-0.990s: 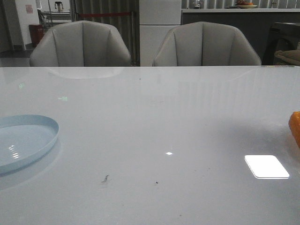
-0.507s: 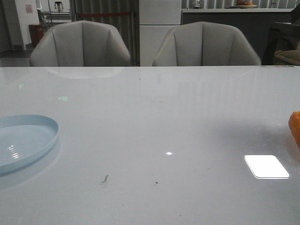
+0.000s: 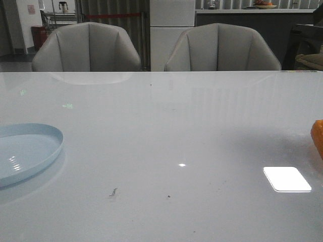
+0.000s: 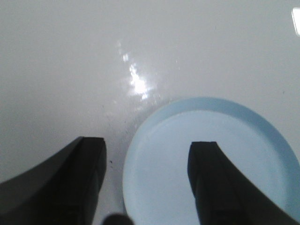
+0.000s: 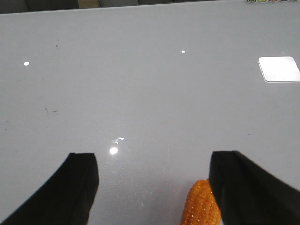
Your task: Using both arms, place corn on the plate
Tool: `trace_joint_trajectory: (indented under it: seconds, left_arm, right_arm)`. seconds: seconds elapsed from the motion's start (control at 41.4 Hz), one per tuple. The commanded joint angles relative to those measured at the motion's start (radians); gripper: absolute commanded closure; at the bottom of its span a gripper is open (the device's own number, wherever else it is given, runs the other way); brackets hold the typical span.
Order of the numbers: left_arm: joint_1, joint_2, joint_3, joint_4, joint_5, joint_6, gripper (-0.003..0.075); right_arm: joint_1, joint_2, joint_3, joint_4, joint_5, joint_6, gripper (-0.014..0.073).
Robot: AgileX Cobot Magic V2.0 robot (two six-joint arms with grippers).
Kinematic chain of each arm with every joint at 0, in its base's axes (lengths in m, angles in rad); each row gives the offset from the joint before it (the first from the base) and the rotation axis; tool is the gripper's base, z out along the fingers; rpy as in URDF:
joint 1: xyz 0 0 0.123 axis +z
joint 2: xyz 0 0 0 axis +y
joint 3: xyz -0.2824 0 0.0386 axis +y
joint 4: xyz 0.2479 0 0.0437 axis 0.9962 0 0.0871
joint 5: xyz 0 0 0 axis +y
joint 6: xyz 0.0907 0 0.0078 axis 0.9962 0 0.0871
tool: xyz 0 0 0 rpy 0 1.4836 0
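**Worktop and what sits on it**

From my front camera I see a glossy pale grey worktop (image 3: 166, 126) filling the view, with a bright rectangular light reflection at about 4 o'clock. The pale blue plate (image 3: 25, 151) lies flat on it at 9 o'clock, cut by the frame edge. The orange corn (image 3: 318, 138) rests on the surface at 3 o'clock, well apart from the plate. I can make out small dark specks at 6 o'clock.
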Motion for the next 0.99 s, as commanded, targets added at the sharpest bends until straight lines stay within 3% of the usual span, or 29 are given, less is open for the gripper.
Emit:
trace_joint_trajectory:
  seconds: [0.0, 0.193, 0.579, 0.965]
  left_arm:
    - [0.004, 0.047, -0.105, -0.005, 0.060, -0.011, 0.0264]
    - [0.027, 0.196, -0.262, -0.010, 0.167, -0.011, 0.0264]
    - [0.073, 0.488, -0.511, -0.022, 0.510, -0.011, 0.0264]
    - [0.073, 0.549, -0.517, -0.022, 0.540, -0.011, 0.0272]
  right_arm:
    - [-0.003, -0.017, -0.035, -0.008, -0.083, -0.010, -0.0001]
    - [-0.003, -0.017, -0.035, -0.008, -0.083, -0.010, -0.0001]
    - [-0.003, -0.017, -0.035, -0.008, -0.083, -0.009, -0.0001]
    - [-0.003, -0.017, -0.035, -0.008, -0.083, -0.009, -0.0001]
